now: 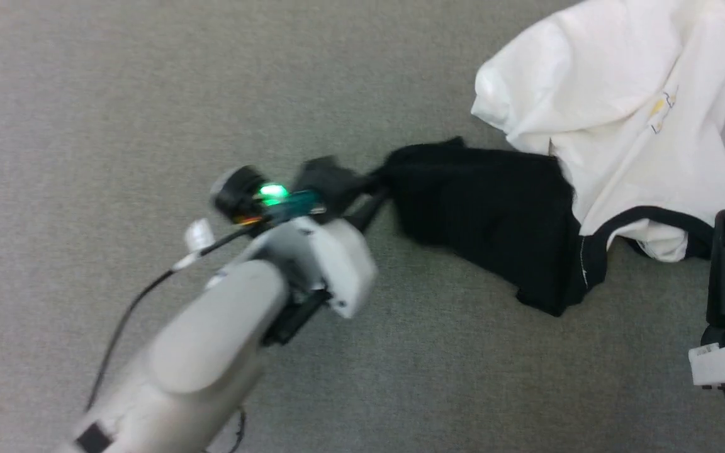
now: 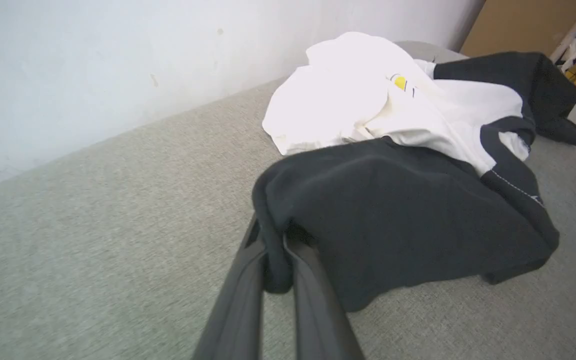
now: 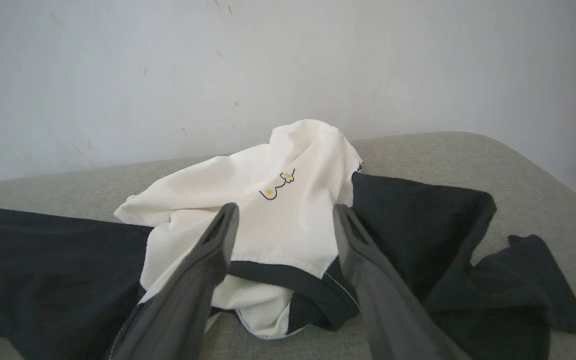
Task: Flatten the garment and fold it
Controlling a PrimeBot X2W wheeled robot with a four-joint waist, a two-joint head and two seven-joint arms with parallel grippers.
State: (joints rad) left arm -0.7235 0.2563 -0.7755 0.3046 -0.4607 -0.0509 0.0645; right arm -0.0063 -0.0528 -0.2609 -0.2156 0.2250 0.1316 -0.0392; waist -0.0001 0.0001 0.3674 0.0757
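Okay, I've got the left gripper [image 2: 273, 247] pinched tight on the cuff end of the shirt's [image 1: 614, 107] black sleeve [image 1: 482, 207], with a fold of dark cloth bunched between the fingers. That sleeve runs out to my left of the collar [image 3: 288, 287], partly stretched but baggy and wrinkled in the middle.

My right gripper [image 3: 283, 215] is spread wide and holding nothing. It hangs just on my side of the collar, one finger to each side of it. I can't tell whether the tips touch the cloth.

The shirt lies on the grey surface [image 1: 148, 94], nowhere near flat. The white body is heaped up beyond the collar, towards the wall [image 3: 168, 60], with the little print [image 3: 278, 185] riding on a slope of it. The other sleeve [image 3: 473, 240] is crumpled to the right of the collar.

So I judge we're early in the flattening, and no fold is due yet. The next move, I think, is a steady pull away from the collar to take the slack out of the sleeve, kept low to the surface. The right gripper may need to pin the cloth by the collar, or the whole heap could slide along.
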